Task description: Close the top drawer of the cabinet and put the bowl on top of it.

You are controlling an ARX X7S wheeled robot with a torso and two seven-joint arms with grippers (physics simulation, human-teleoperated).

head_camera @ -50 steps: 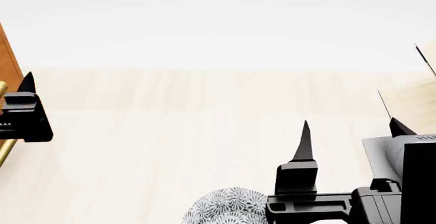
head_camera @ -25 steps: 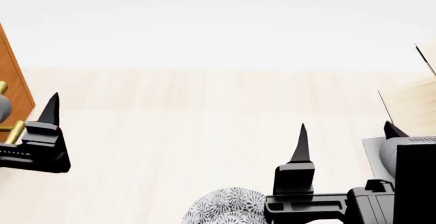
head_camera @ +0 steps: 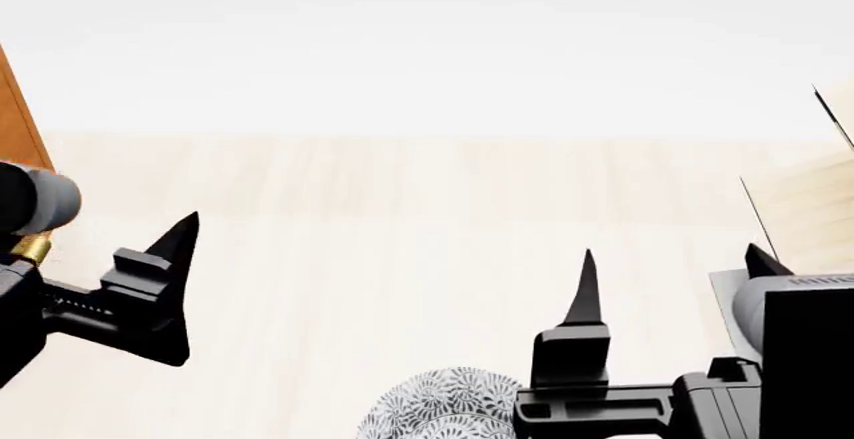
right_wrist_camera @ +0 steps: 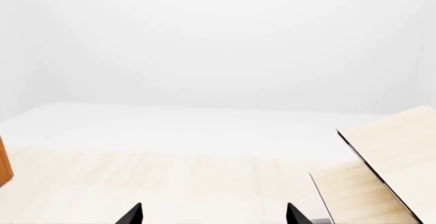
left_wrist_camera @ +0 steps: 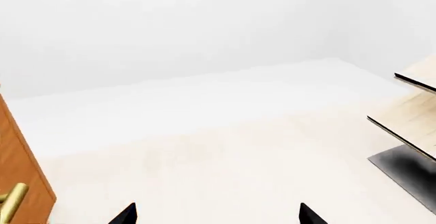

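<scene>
Showing only as a sliver at the bottom edge of the head view, the small round white bowl with a dense grey floral pattern is sitting on the pale light-wood floor, just to the left of the black right gripper. That gripper is hanging with its two pointed fingertips well apart, one rising beside the bowl and the other near the view's right edge, and nothing is lying between them; its own wrist view is showing the same two dark tips spread wide over bare floor. The black left gripper is hovering at the left side of the head view, near the reddish-brown wooden cabinet, of which only a narrow strip is showing at the left edge. A short piece of a brass bar handle is peeking out between the grey arm link and the gripper body. In the left wrist view the left gripper's tips are standing apart with nothing between them, and the cabinet's brown face and a brass handle end are lying off to one side, clear of the tips. Whether the top drawer is open or shut cannot be told. A pale light-wood shelf structure on a dark base is standing at the far right.
</scene>
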